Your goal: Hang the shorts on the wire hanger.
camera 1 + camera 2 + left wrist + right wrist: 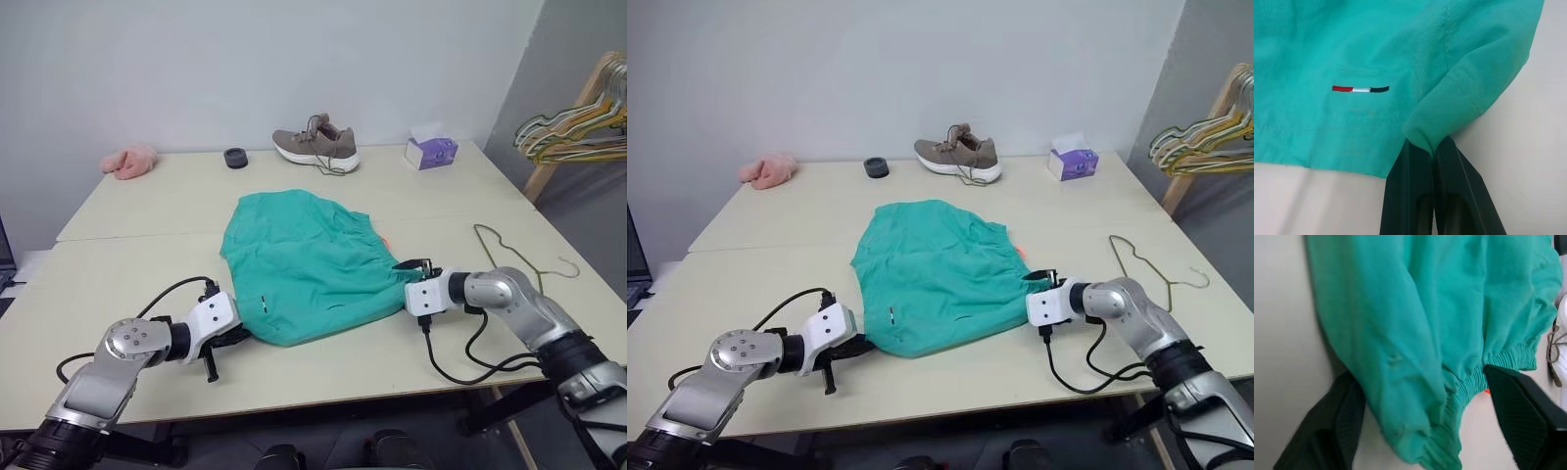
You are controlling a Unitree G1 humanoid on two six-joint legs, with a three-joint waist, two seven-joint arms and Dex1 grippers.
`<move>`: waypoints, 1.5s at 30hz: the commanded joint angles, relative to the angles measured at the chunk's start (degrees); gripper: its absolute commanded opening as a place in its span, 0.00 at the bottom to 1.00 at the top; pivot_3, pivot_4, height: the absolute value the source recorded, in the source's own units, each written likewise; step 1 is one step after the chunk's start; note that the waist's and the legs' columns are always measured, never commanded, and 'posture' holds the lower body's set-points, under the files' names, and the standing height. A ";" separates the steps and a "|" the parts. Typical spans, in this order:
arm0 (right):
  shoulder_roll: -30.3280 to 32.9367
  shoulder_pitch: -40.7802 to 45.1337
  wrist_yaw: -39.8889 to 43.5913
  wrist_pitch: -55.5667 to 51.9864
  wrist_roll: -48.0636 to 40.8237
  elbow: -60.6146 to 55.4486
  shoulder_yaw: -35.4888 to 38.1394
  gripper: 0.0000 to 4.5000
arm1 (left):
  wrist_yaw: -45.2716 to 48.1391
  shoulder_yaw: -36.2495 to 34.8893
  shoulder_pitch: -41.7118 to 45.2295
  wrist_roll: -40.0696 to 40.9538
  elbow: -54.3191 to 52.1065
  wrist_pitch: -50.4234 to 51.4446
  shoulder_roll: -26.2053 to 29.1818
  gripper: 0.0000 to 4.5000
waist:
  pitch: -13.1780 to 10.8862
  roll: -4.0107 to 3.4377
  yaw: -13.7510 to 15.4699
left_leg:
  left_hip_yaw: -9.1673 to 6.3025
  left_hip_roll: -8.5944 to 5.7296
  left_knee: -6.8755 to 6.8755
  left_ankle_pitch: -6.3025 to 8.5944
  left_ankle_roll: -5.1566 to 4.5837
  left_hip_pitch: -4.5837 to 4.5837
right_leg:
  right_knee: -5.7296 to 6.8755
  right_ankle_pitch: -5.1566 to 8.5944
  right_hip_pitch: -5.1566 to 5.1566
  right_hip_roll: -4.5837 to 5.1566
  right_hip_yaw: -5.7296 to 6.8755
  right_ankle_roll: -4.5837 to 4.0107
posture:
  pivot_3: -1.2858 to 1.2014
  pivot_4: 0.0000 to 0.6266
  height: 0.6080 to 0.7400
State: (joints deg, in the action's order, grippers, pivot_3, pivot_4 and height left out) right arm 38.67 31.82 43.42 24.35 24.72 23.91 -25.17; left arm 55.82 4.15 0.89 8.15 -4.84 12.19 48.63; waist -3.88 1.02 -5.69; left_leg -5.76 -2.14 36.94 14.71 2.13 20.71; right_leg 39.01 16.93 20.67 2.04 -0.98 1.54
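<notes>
The shorts [304, 262] lie flat on the bench [127, 274], roughly at its middle, spread out with the gathered waistband toward my right side and the hem with its small striped mark [1360, 89] toward my left. I judge that layout deliberate: each end of the garment sits within reach of one arm, so both can take hold before it is lifted.

My left gripper [1431, 152] has its jaws pressed together on a fold of the hem corner; the left wrist view shows teal fabric pinched between the two black fingers [1410, 196]. That corner grip appears secure.

My right gripper [1425, 411] has its jaws spread, one on each side of the bunched elastic waistband, with cloth lying between them but not yet clamped. An orange tag [1487, 391] shows just at the waistband edge. I judge the next move to be closing on that band.

The wire hanger [514, 253] lies flat on the bench to the right of the shorts, near my right forearm but apart from the fabric, untouched. Hanging has not begun.

Pose: both arms reach low over the bench, each gripper angled downward and inward toward the garment, left at the near hem corner, right at the waistband side.

Also on the bench, well apart at the far edge: a shoe [315, 145], a tissue box [431, 152], a pink cloth [130, 162].
</notes>
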 commanded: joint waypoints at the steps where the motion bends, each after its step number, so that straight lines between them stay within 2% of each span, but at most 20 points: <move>1: 0.80 2.90 0.86 4.17 1.23 3.37 -0.86 0.54 | 1.18 -2.64 -0.07 0.45 -0.56 -1.65 1.82 0.00 | 0.00 0.00 0.00 | 0.00 0.00 0.00 0.00 0.00 0.00 | 0.00 0.00 0.00 0.00 0.00 0.00 | 0.47 0.00 1.00; 7: 5.66 2.98 7.28 10.61 -0.08 0.51 -1.61 0.05 | 5.94 -2.71 -2.17 0.70 -0.55 -3.99 5.51 0.00 | -0.03 -0.05 0.04 | 0.01 0.00 -0.05 0.01 0.00 0.07 | -0.02 -0.11 0.07 0.01 0.01 -0.21 | 0.47 0.00 1.00; 8: 6.61 2.21 9.49 10.42 -1.65 -1.49 -1.43 0.01 | 7.26 -2.38 -2.69 0.61 -0.86 -4.46 6.49 0.00 | -0.04 -0.06 0.01 | 0.01 0.00 -0.07 0.01 0.00 0.07 | -0.02 -0.10 0.08 0.02 0.00 -0.22 | 0.47 0.00 1.00; 12: 11.47 -4.44 24.50 0.06 -14.74 -15.05 -0.82 0.01 | 11.68 -1.64 -4.31 0.62 -1.22 -5.62 9.36 0.00 | -0.05 -0.07 0.17 | -0.01 0.03 -0.10 0.01 -0.01 0.10 | -0.03 -0.08 0.11 0.01 0.02 -0.24 | 0.46 0.00 1.00; 16: 15.84 -10.35 31.41 -12.36 -23.02 -28.51 1.23 0.01 | 15.74 -1.99 -6.57 1.52 -1.66 -5.91 11.98 0.00 | -0.06 -0.10 0.59 | -0.04 0.04 -0.09 0.03 -0.03 0.10 | -0.03 0.01 0.10 0.02 0.06 -0.16 | 0.46 0.00 1.00; 22: 20.24 -16.00 34.67 -24.31 -27.96 -40.36 3.35 0.01 | 19.27 -2.62 -9.03 2.97 -1.70 -7.14 13.82 0.00 | -0.08 -0.16 0.63 | -0.03 0.08 -0.02 0.03 -0.03 0.03 | -0.01 0.06 0.09 0.01 0.10 -0.06 | 0.46 0.00 1.00; 29: 19.32 -15.78 33.74 -26.51 -24.89 -41.08 2.98 0.01 | 20.36 -3.67 -14.47 8.16 -6.94 -3.13 12.68 0.00 | -0.08 -0.17 0.56 | 0.06 0.12 -0.03 0.03 -0.02 0.02 | -0.02 0.06 0.19 0.01 0.08 -0.06 | 0.46 0.00 1.00; 32: 20.37 -16.32 35.28 -27.55 -25.99 -42.46 3.47 0.14 | 20.28 -4.48 -17.54 9.49 -9.47 -0.60 13.26 0.14 | -0.08 -0.16 0.65 | 0.09 0.12 -0.05 0.04 -0.02 0.06 | -0.05 0.07 0.32 0.02 0.06 -0.05 | 0.46 0.00 1.00; 37: 21.64 -18.96 37.87 -31.31 -32.65 -47.28 5.74 0.52 | 20.28 -7.83 -21.00 12.58 -13.62 3.95 14.32 0.47 | -0.09 -0.17 0.79 | 0.07 0.15 -0.06 0.04 -0.02 0.07 | -0.03 0.08 0.40 0.00 0.10 -0.07 | 0.46 0.00 1.00; 41: 21.48 -20.69 38.47 -37.47 -40.88 -50.88 9.33 0.85 | 19.80 -10.99 -19.62 16.45 -14.72 7.56 13.45 0.76 | -0.09 -0.15 0.88 | 0.08 0.16 -0.01 0.04 -0.03 0.05 | -0.02 0.08 0.36 -0.01 0.11 -0.06 | 0.46 0.00 1.00; 42: 21.21 -20.86 38.04 -38.97 -42.51 -51.43 10.23 0.91 | 19.49 -11.61 -18.88 17.45 -14.97 8.40 13.08 0.82 | -0.08 -0.14 0.89 | 0.08 0.16 0.00 0.04 -0.03 0.04 | -0.02 0.07 0.35 -0.01 0.11 -0.06 | 0.46 0.00 1.00; 43: 19.43 -20.28 35.79 -43.28 -46.68 -51.52 12.39 0.91 | 18.67 -12.30 -16.97 18.92 -15.01 9.22 12.13 0.88 | -0.08 -0.13 0.92 | 0.06 0.17 0.00 0.04 -0.03 0.04 | -0.02 0.07 0.34 -0.01 0.12 -0.05 | 0.46 0.00 1.00; 45: 15.61 -19.09 30.27 -50.50 -52.77 -50.51 16.64 0.91 | 17.34 -13.27 -13.67 21.72 -15.31 11.05 10.37 0.88 | -0.06 -0.07 0.91 | 0.05 0.17 0.01 0.03 -0.03 0.02 | -0.02 0.05 0.31 -0.01 0.13 -0.03 | 0.46 0.00 1.00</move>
State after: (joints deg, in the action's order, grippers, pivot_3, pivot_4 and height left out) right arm 55.37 11.32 77.20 -21.10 -22.44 -25.77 -12.65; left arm 74.14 -6.77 -14.43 26.98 -18.19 22.11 59.40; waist -3.94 0.94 -4.78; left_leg -5.72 -1.97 36.99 14.74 2.10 20.73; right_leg 39.01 16.97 20.97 2.02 -0.85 1.53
